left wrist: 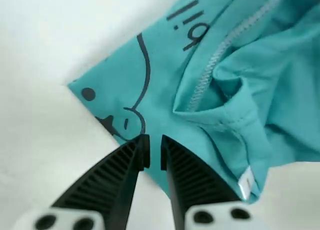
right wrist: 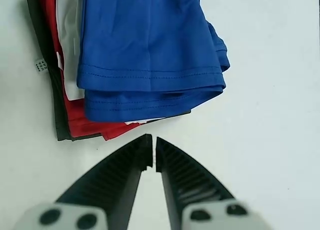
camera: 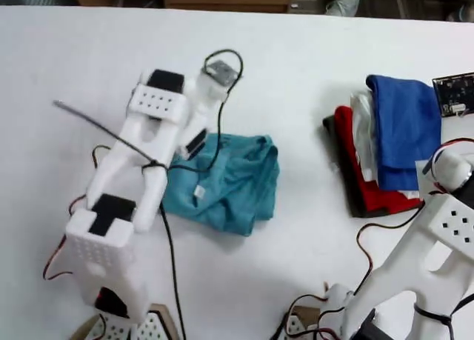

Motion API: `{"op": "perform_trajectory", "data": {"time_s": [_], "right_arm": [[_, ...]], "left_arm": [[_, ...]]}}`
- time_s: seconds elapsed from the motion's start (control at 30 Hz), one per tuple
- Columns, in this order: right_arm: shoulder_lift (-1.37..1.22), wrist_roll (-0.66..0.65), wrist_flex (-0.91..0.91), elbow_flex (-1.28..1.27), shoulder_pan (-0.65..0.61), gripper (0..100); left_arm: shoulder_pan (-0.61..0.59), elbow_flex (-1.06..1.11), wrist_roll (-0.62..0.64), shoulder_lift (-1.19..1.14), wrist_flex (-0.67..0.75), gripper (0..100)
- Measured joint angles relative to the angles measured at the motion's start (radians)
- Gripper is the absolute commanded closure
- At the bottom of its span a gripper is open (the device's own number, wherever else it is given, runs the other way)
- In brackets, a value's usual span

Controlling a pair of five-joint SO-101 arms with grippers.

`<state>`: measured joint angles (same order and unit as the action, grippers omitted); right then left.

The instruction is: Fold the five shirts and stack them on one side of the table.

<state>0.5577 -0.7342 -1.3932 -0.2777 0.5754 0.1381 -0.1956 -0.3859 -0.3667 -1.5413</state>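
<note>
Left hand (left wrist: 151, 152) closed to narrow slit, tips at teal shirt (camera: 229, 181) edge, desk (camera: 311, 58) centre. Right hand (right wrist: 150, 152) closed beside stack (camera: 385, 155), 3 o'clock. Cloth likely soft, light, floppy; pinch corner.

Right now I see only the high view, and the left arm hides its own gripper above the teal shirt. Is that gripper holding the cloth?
Observer: In the left wrist view the left gripper has its fingers closed to a thin gap at the edge of the teal shirt, and no cloth is visible between them.
Operator: And the right gripper, beside the folded shirts?
Observer: In the right wrist view its fingers are closed to the same thin gap. They hold nothing and are over bare table, just off the hem of the blue shirt.
</note>
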Motion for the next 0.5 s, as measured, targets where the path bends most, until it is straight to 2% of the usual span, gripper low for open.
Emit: {"op": "perform_trajectory", "data": {"time_s": [0.23, 0.5], "right_arm": [[0.000, 0.000, 0.000, 0.000, 0.000, 97.5], [0.000, 0.000, 0.021, 0.000, 0.000, 97.5]], "left_arm": [[0.009, 0.058, -0.006, -0.038, 0.057, 93], [0.170, 0.058, 0.029, -0.038, 0.057, 93]]}}
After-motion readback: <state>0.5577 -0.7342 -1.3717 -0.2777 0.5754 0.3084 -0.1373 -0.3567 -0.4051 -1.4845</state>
